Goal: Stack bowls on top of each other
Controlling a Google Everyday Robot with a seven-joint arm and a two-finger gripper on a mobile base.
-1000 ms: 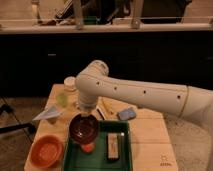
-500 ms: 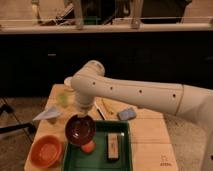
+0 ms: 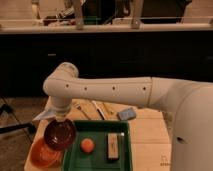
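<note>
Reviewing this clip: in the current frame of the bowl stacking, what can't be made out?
All in the camera view:
- End effector: at the maroon bowl's far rim, its tip masked by wrist and bowl; the grip itself cannot be seen.
- Orange bowl: right part hidden behind the maroon bowl, bottom just inside the frame edge; whether the two touch is unclear.
- Green tray: near side cut off.
- Block in the tray: too blurred to identify.

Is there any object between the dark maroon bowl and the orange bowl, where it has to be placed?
Nothing visible stands between them. The gripper is above the left edge of the green tray and carries the maroon bowl, tilted, just up and right of the orange bowl, partly overlapping it. The orange bowl's visible inside looks empty.
</note>
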